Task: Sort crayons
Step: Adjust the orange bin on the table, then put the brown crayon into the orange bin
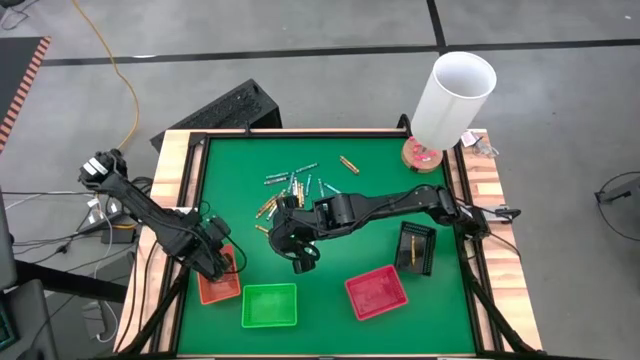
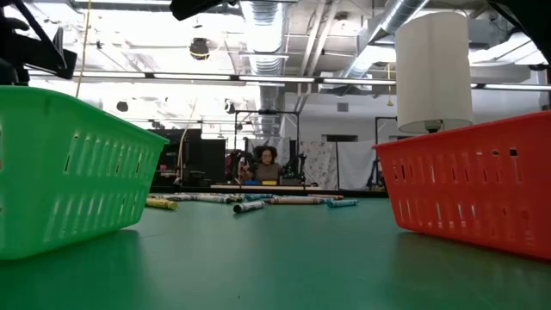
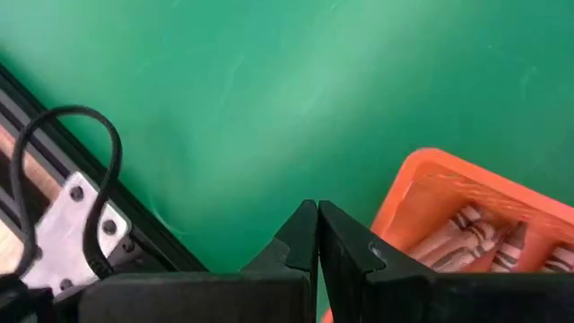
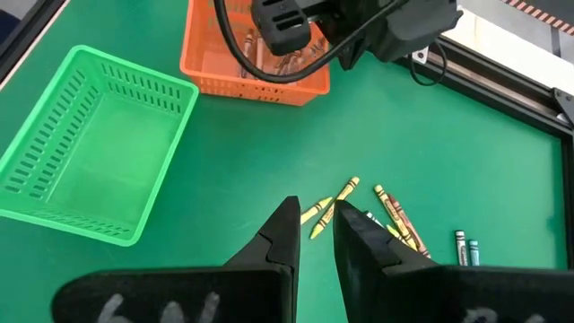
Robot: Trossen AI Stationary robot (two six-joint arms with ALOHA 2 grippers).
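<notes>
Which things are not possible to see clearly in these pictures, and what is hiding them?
- Orange tray: cut off by the picture's edge and left gripper, left wrist view.
- Black tray: one yellow crayon shows; the rest too dark, high view.
- Crayons: colours too small, low view.

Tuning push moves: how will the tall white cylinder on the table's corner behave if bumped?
The white cylinder is tall on a small round base, so probably tippy. It leans in the high view, though that may be camera angle. Looks hollow, likely light. It sits by the table edge, so it might fall off.
</notes>
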